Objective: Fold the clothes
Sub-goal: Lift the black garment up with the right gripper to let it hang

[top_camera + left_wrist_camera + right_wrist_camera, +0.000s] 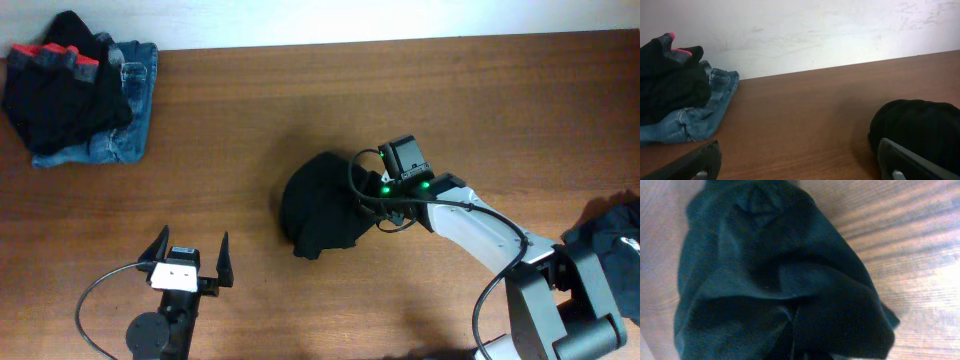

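Black top [320,205] scrunched into a lump around the middle of the table [300,110]. Right gripper [388,207] jammed into its right edge, pinched shut on a bunch of the fabric, fingers buried in cloth in the wrist view. Left gripper [192,245] down near the front edge, well apart from the top, spread wide and holding nothing. Off in the far left corner, a pile of clothes [60,80]: black stuff with red trim lying on blue jeans [125,130]. Another dark garment [610,230] poking in at the right edge.
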Available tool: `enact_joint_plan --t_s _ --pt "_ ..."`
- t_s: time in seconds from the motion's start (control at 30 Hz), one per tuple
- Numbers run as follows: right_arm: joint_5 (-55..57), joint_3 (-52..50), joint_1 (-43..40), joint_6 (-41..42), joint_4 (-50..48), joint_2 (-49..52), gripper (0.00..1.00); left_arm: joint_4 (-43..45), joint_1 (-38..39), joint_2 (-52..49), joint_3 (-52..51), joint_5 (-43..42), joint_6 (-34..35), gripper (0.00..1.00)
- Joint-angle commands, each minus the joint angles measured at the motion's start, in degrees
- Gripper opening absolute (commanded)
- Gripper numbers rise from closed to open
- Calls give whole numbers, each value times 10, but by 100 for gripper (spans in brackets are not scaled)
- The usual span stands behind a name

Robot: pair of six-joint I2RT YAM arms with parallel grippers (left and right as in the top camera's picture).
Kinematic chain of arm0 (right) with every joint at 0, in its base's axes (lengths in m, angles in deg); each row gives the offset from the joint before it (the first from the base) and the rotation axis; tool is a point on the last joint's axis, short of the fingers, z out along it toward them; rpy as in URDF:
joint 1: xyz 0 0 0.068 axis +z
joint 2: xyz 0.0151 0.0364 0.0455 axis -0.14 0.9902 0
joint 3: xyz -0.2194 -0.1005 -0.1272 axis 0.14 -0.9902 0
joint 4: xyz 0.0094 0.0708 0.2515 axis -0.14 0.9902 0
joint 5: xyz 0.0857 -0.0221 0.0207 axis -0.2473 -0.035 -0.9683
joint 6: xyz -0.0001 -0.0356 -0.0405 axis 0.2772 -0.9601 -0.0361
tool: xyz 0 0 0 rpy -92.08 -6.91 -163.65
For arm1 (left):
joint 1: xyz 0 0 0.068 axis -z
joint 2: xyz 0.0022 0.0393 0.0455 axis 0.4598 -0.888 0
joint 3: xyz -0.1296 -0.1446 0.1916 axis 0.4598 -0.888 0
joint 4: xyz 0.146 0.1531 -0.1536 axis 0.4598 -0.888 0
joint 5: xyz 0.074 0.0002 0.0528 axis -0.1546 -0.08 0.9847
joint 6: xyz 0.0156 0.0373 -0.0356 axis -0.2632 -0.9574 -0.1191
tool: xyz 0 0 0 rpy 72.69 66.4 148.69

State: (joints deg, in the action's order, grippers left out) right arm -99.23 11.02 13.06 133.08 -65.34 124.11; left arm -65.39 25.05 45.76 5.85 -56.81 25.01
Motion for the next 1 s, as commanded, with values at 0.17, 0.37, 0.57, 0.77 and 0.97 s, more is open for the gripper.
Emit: enact_joint_plan --t_s 0.17,0.37,0.57,0.77,0.97 --pt "17 43 3 -107 -2 -75 4 1 -2 4 -4 4 -7 99" --pt "64 166 3 -176 88 -151 4 1 -2 4 -4 4 -7 99" --pt "84 328 3 -248 200 -187 4 1 -2 4 -4 4 -7 99" --pt "81 426 3 -267 247 -189 4 1 -2 4 -4 4 -7 99" --pt "117 471 7 -289 251 -191 4 1 -2 4 -4 4 -7 99"
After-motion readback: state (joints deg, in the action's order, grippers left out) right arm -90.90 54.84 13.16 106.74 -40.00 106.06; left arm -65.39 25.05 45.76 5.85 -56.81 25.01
